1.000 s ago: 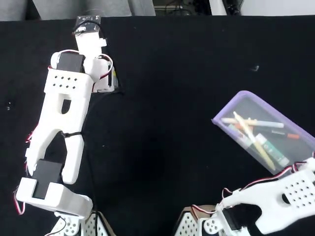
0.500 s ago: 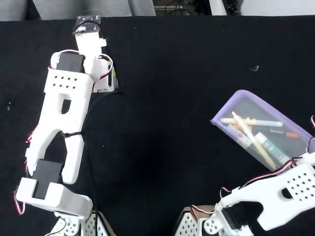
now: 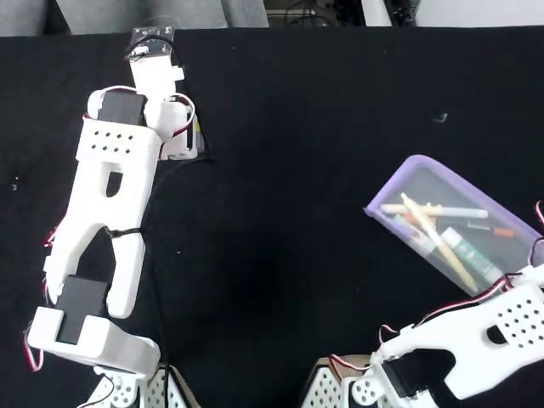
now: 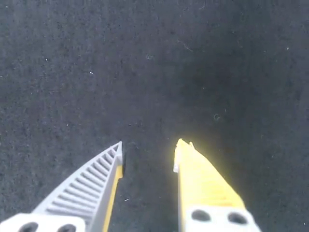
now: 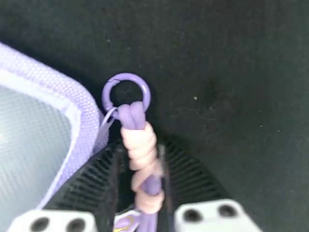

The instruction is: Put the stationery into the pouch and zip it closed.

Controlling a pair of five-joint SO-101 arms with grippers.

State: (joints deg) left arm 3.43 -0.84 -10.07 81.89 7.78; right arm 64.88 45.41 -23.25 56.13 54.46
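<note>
Your right end effector [image 5: 139,150] is clamped on the zip's knotted pull cord [image 5: 137,130]. The purple ring [image 5: 126,92] sits just ahead of its fingertips, and the corner of the pouch [image 5: 58,106] lies close beside one finger. The stationery [image 3: 438,234] lies inside the pouch, so zipping looks like the step in hand; how far the zip has run I cannot tell. Pull low and steady along the pouch's edge, not upward, or the light pouch may drag across the counter [image 3: 297,212]. Your left end effector [image 4: 147,154] hangs part open and holds nothing, well apart from the pouch. Consider bringing it in to pin the far end.
</note>
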